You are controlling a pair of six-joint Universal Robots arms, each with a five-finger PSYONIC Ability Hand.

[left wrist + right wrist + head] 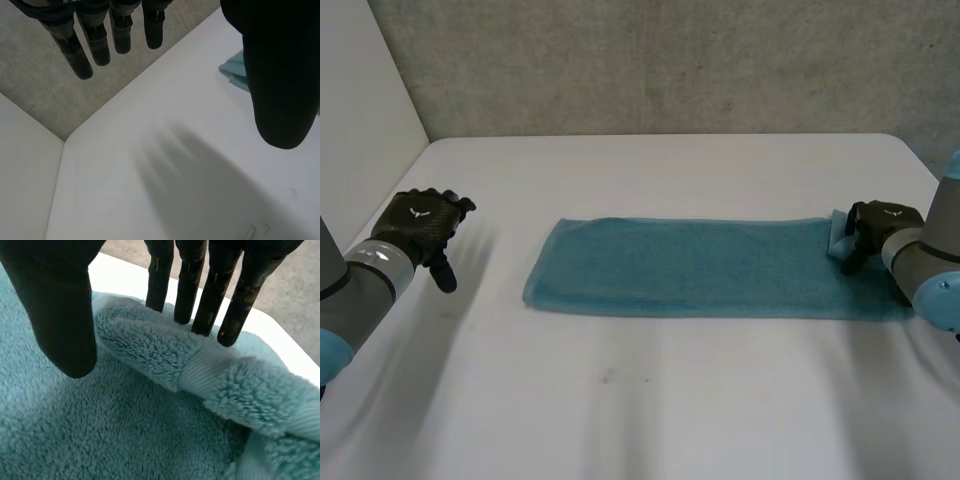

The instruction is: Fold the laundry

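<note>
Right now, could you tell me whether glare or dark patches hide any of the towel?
Head view: no glare on the table; the towel is evenly lit. Left wrist view: the left hand is a dark mass hiding part of it. Right wrist view: the right hand is partly open around a well-lit raised edge.

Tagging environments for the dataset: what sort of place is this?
Probably a lab test cell, not a home: bare white table, raw concrete wall behind it, one teal towel laid out on it.

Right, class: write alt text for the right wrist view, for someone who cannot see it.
The right hand is partly open around a raised fold of a teal towel, with its fingers behind the fold and its thumb in front. The white table lies beyond.
</note>
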